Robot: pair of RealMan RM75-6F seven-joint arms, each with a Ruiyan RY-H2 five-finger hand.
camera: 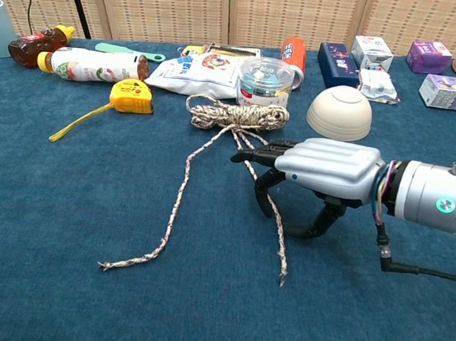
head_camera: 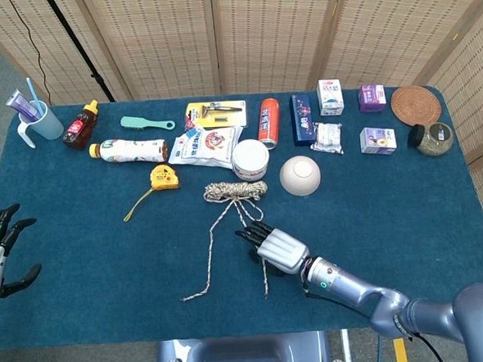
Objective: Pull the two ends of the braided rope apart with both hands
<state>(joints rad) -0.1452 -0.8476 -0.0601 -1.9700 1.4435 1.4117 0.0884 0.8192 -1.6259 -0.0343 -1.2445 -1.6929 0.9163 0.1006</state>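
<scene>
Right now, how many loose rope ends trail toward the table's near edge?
2: the left end lies apart on the cloth; the right end lies just beyond the right hand. Others may hide in the coil.

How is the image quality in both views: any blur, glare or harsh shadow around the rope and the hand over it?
Head view: even, diffuse light, no glare, braided rope small but sharp. Chest view: right hand sharp with no motion blur, a soft shadow on the cloth beneath it; mild highlight on the clear jar lid; wide-angle stretch toward the edges.

lab setup, blue table [head_camera: 107,263], folding screens [head_camera: 159,38]
</scene>
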